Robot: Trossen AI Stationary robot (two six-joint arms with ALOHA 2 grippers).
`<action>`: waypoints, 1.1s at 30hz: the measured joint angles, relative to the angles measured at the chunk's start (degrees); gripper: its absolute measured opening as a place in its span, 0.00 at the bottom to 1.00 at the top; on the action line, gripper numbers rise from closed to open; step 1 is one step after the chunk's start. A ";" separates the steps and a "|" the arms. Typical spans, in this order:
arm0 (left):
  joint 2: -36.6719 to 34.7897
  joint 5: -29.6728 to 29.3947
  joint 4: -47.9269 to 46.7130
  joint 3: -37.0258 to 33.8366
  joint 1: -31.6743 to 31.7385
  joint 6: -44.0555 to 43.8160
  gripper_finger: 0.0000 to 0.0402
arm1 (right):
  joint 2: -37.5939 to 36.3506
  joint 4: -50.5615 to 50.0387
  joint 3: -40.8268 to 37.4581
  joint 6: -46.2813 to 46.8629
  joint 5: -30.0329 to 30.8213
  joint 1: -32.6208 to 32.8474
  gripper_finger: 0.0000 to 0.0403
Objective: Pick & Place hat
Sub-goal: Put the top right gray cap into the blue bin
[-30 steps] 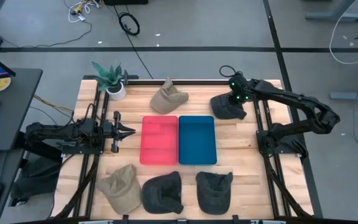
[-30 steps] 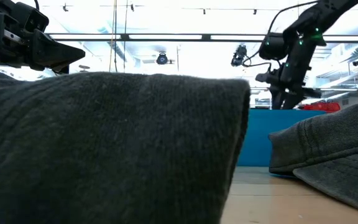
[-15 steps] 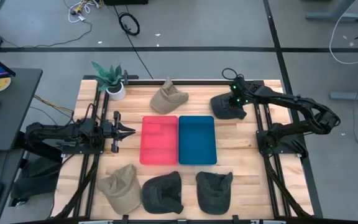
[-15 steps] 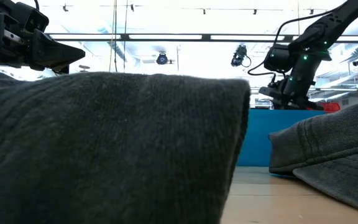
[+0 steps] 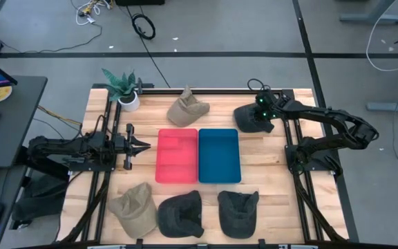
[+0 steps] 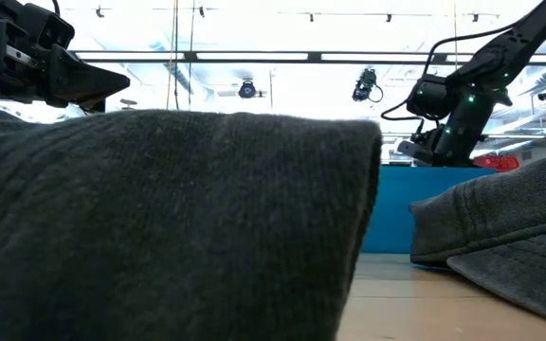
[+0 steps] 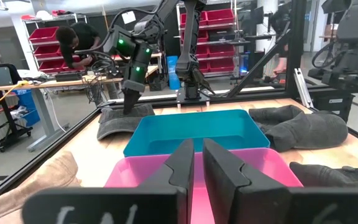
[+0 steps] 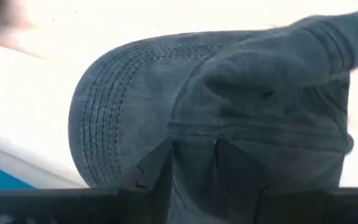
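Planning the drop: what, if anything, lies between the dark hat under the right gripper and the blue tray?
Nothing visible: only bare wooden table separates the dark grey cloth hat under the right gripper from the blue plastic tray.

Dark hat (image 6: 169, 227) filling foreground, second hat (image 6: 500, 227) beside it, blue tray (image 6: 415, 204) behind, right arm (image 6: 463, 90) above

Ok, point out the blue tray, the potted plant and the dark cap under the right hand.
Blue plastic tray (image 5: 219, 155), high view, bare floor.
Small potted plant (image 5: 120, 84), high view, leaves.
Dark denim cap (image 8: 126, 93), right wrist view, stitched brim.
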 joint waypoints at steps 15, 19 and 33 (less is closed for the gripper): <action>0.00 0.01 0.00 0.00 -0.01 -0.01 0.10 | 0.00 5.97 -1.79 -0.65 -0.04 0.02 0.31; 0.00 -0.01 0.00 0.00 0.01 -0.01 0.10 | 0.00 7.36 -1.79 -0.65 -0.02 0.02 0.31; 0.00 -0.01 0.00 0.02 0.00 -0.01 0.10 | 0.00 6.93 -1.79 -0.49 -0.05 0.02 0.31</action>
